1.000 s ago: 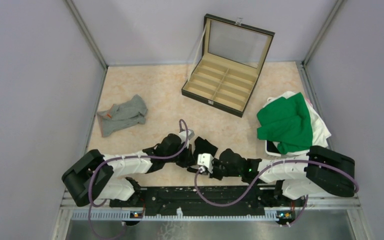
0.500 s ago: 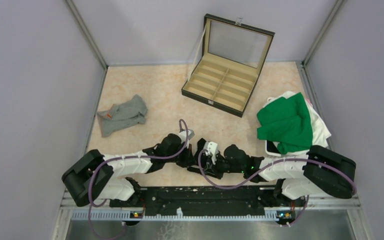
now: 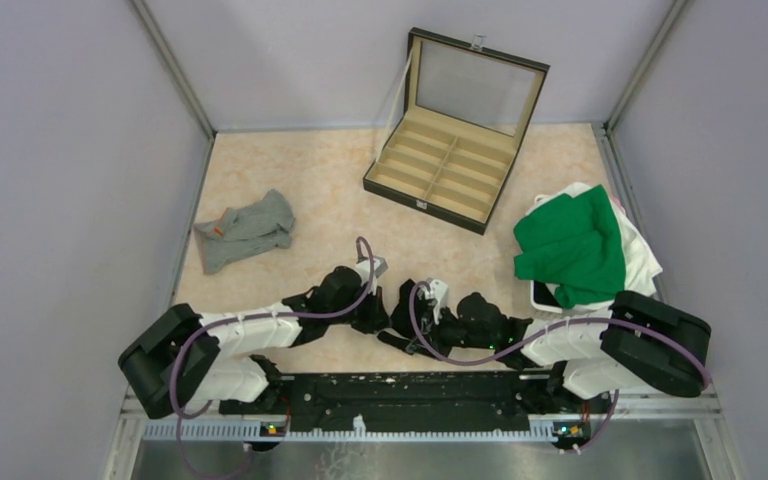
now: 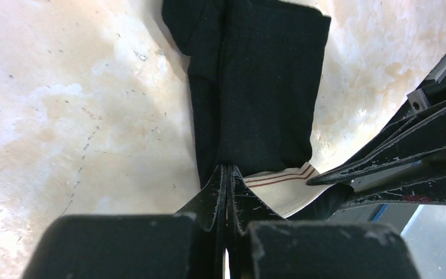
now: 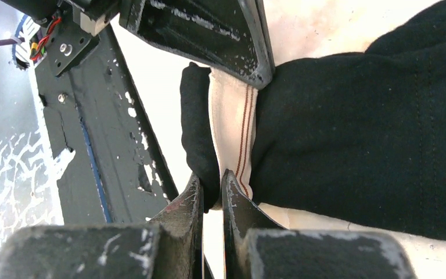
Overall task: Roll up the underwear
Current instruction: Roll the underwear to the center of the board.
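The black underwear (image 3: 401, 301) lies near the table's front edge between my two grippers, its white waistband with red stripes (image 4: 279, 187) at the near end. My left gripper (image 4: 227, 170) is shut, its tips resting against the fabric's edge beside the waistband. A black fold next to the waistband (image 5: 235, 133) is pinched in my shut right gripper (image 5: 212, 181). In the top view the left gripper (image 3: 381, 319) and the right gripper (image 3: 412, 333) almost meet. The grey underwear (image 3: 245, 230) with its orange label lies crumpled at the left.
An open compartmented case (image 3: 455, 170) stands at the back centre. A green cloth (image 3: 572, 245) lies on white cloth (image 3: 642, 258) at the right. The black base rail (image 5: 93, 157) runs close in front of the grippers.
The right wrist has turned while its gripper tips have stayed almost in place, holding the edge of the black underwear. The left arm has hardly moved.
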Available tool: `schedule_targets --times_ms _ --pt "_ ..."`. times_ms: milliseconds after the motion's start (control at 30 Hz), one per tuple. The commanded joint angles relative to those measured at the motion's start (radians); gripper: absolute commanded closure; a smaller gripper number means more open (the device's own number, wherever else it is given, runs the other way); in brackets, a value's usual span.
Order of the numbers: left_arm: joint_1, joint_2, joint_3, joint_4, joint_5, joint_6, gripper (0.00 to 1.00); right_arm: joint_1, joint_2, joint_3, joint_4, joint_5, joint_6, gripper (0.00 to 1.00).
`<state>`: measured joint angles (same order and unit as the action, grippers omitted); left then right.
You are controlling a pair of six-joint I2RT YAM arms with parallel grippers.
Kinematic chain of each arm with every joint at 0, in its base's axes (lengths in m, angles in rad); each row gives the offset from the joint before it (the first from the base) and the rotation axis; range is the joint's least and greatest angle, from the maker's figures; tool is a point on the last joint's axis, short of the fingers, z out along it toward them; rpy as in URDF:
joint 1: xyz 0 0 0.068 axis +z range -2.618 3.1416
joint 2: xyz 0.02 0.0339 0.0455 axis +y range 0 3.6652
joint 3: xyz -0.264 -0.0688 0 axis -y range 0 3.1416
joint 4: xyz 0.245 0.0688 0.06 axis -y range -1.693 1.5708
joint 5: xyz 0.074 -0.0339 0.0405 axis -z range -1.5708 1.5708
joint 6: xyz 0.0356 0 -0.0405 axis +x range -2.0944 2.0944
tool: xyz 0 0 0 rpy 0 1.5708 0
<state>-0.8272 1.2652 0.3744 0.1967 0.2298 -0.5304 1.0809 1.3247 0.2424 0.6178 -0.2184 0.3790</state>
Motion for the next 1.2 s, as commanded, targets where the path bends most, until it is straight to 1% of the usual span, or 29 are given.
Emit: schedule_targets --times_ms 0,100,200,333,433,667,767,967,1167 --pt "0.002 -0.063 0.073 -0.033 -0.037 0.016 1.00 -0.009 -0.002 -0.028 0.015 0.007 0.045 1.00" --pt "0.002 -0.079 0.124 -0.039 -0.034 0.027 1.00 -0.009 0.005 -0.023 0.006 0.000 0.031 1.00" --pt "0.002 -0.052 0.155 0.013 0.021 0.053 1.00 -0.009 0.009 -0.021 0.009 -0.005 0.027 1.00" --pt "0.002 0.060 0.177 0.085 0.137 0.084 1.00 -0.009 0.011 -0.018 0.007 -0.007 0.027 1.00" --pt "0.002 0.132 0.175 0.133 0.166 0.091 1.00 -0.010 0.008 -0.024 0.011 -0.007 0.029 1.00" --pt "0.002 0.253 0.186 0.171 0.154 0.101 1.00 -0.016 0.001 -0.033 0.016 -0.007 0.036 1.00" --pt "0.003 0.281 0.188 0.153 0.099 0.095 1.00 -0.019 -0.004 -0.037 0.018 -0.009 0.043 1.00" --pt "0.006 0.283 0.155 0.133 0.024 0.078 1.00 -0.027 -0.006 -0.052 0.037 -0.023 0.083 1.00" --pt "0.008 0.240 0.093 0.129 -0.021 0.051 1.00 -0.050 0.020 -0.062 0.085 -0.062 0.136 1.00"
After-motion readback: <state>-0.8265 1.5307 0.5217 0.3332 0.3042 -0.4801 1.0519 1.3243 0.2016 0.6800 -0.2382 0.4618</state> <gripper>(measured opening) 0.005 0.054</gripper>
